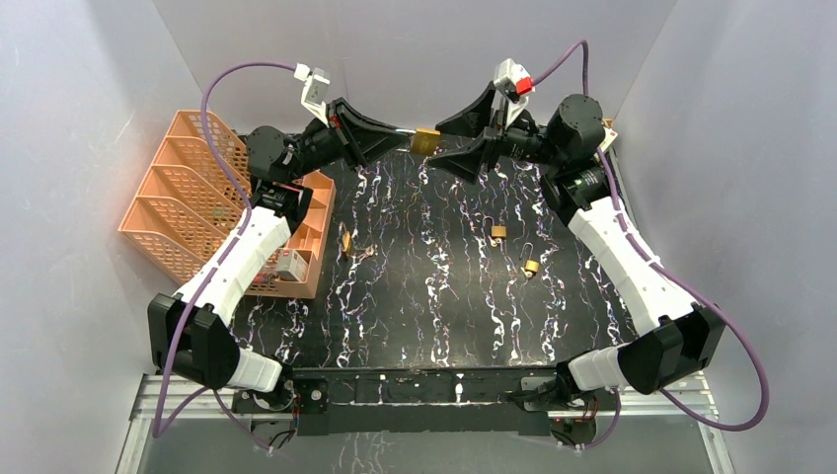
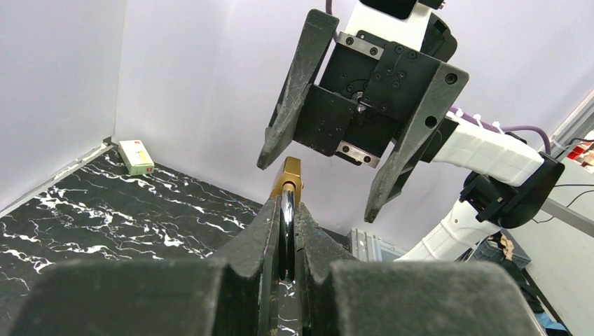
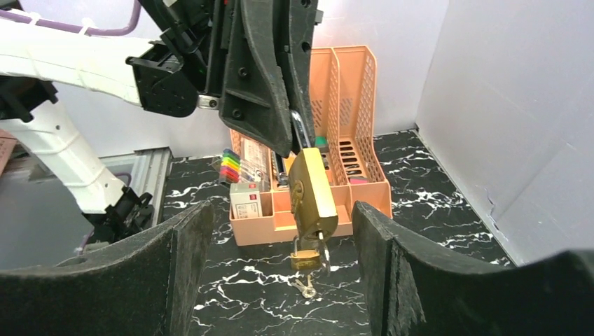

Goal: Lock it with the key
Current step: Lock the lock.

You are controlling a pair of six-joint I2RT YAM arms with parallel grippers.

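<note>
A large brass padlock [image 1: 425, 141] hangs in the air at the back of the table, held by its steel shackle [image 2: 287, 222]. My left gripper [image 1: 407, 138] is shut on that shackle. In the right wrist view the padlock [image 3: 313, 189] hangs body down, and a key [image 3: 324, 246] sticks out of its keyhole at the bottom. My right gripper [image 1: 449, 148] is open and empty. Its fingers [image 3: 382, 241] stand on either side of the padlock without touching it. It also shows in the left wrist view [image 2: 315, 190], just beyond the brass body [image 2: 288, 178].
Three small brass padlocks lie on the black marbled table [image 1: 424, 316]: one at left [image 1: 345, 242] with loose keys [image 1: 367, 252] beside it, and two at right [image 1: 498, 234] [image 1: 531, 267]. An orange desk organizer [image 1: 188, 188] stands at the left. A small white box [image 2: 136, 156] lies by the wall.
</note>
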